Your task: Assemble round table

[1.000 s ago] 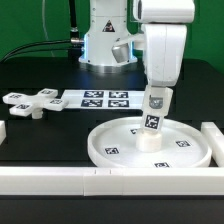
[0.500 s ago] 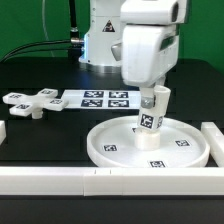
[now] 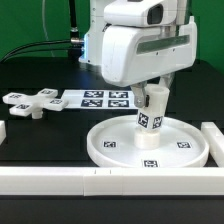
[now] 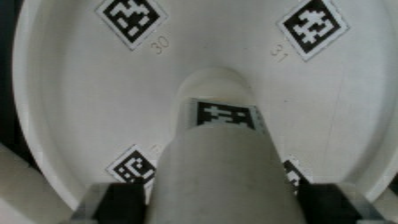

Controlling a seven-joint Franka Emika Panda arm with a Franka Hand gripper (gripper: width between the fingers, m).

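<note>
The large rimmed round disc [image 3: 104, 152] lies on the black table at the front right. The short thick post [image 3: 148, 124] stands near its middle, leaning slightly. My gripper [image 3: 153, 95] is shut on the post's upper end from above. In the wrist view the post [image 4: 222, 140] runs down between my two dark fingers [image 4: 128, 200] onto the disc [image 4: 214, 40], and my gripper [image 4: 222, 205] has a pad against each side of it. The small cross-shaped foot [image 3: 28, 103] lies on the table at the exterior view's left, well away from my gripper.
The marker board [image 3: 105, 98] lies flat behind the disc. Long white border bars run along the front [image 3: 100, 182] and the exterior view's right edge [image 3: 212, 135]. A short bar end [image 3: 3, 131] sits at the left. The arm's base [image 3: 100, 45] stands at the back.
My hand has turned about its upright axis while gripping the post, showing a much wider face now. The post has stayed at the disc's middle.
</note>
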